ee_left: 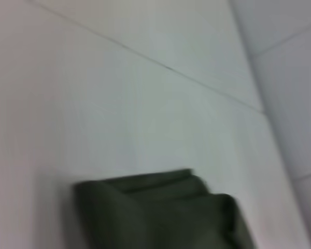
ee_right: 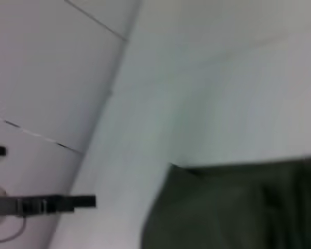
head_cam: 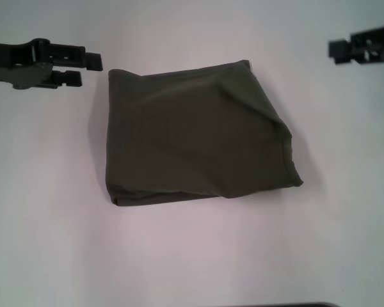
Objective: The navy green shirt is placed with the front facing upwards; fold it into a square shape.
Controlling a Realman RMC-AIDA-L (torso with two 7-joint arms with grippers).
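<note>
The navy green shirt (head_cam: 195, 137) lies folded into a rough, slightly skewed square in the middle of the white table (head_cam: 45, 211). Its lettering and neck label are hidden inside the fold. My left gripper (head_cam: 89, 69) is open and empty, hovering just left of the shirt's far left corner. My right gripper (head_cam: 342, 43) is open and empty, raised off to the right of the shirt's far right corner. The left wrist view shows a folded corner of the shirt (ee_left: 160, 215). The right wrist view shows another part of the shirt (ee_right: 238, 207) and the left gripper's fingers (ee_right: 67, 203) farther off.
The bare white table surrounds the shirt on every side. A thin seam line (ee_left: 145, 57) crosses the surface behind the shirt. A dark edge (head_cam: 281, 305) shows at the bottom of the head view.
</note>
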